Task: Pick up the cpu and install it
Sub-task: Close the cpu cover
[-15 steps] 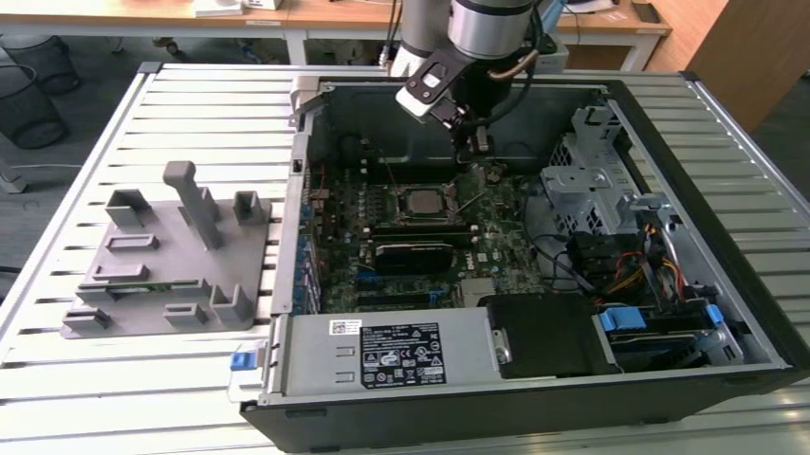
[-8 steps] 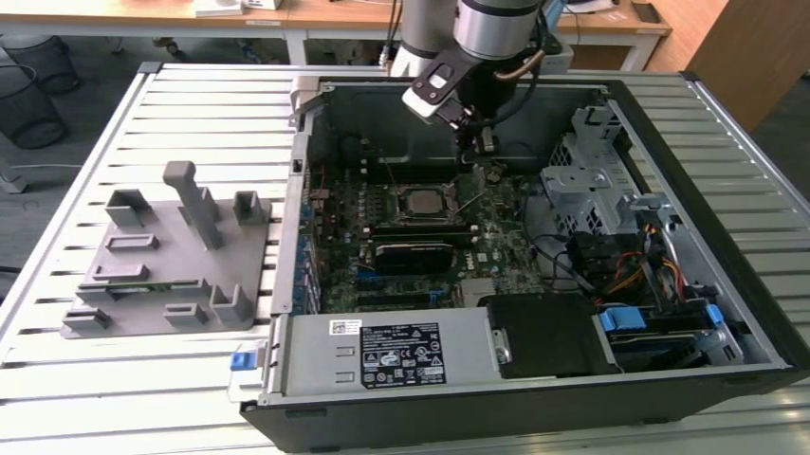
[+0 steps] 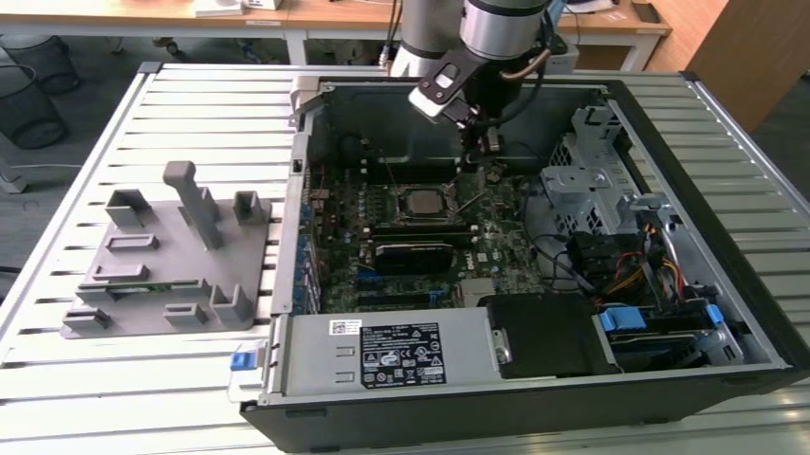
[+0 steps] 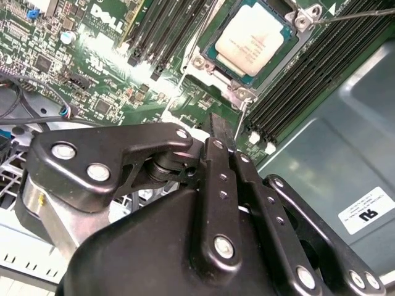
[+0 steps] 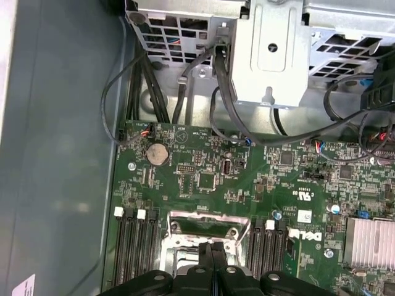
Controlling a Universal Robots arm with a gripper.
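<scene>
Pinching its two black fingers (image 5: 204, 254) together on nothing, the gripper (image 4: 225, 132) hangs low inside the open computer case (image 3: 506, 422), above the motherboard (image 4: 92, 68) and just beside one edge of the socket frame (image 4: 237, 92). Both wrist views show no gap between the tips. The cpu (image 4: 253, 43) lies in that socket, apart from the gripper, so I judge the placing itself done and the work now a matter of clearance. Any motion here should run straight along the fingers' own axis. Sideways drift risks the thin lever wire (image 4: 352, 13) standing off the frame, or the black memory slots (image 4: 308, 80) on either side. The closed tips should not scrape the chip's top. The cpu looks square and flat, with a pale silvery lid bearing faint print and a narrow green rim. It sits level and aligned with the frame. Whether the frame is latched I cannot tell.
</scene>
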